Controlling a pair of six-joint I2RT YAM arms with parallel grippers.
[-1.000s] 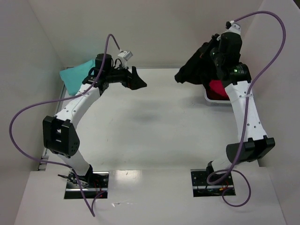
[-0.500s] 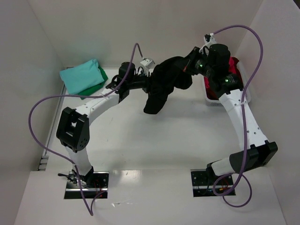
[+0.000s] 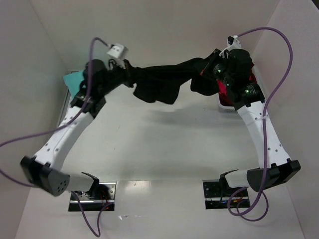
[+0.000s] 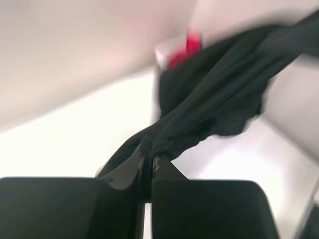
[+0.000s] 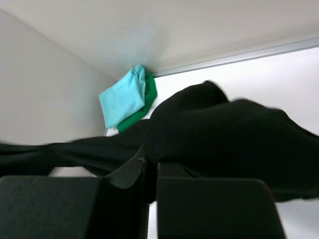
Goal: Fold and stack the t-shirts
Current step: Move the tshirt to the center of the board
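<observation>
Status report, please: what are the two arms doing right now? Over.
Both shut on black shirt: left gripper, right gripper. Shirt stretched midair between them. Far left, teal shirt on green shirt, out of the way.

White table: green t-shirt, basket

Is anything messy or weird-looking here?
Only the black shirt: it hangs twisted and bunched in the air, stretched between the left gripper and right gripper, sagging midway instead of lying flat.
</observation>
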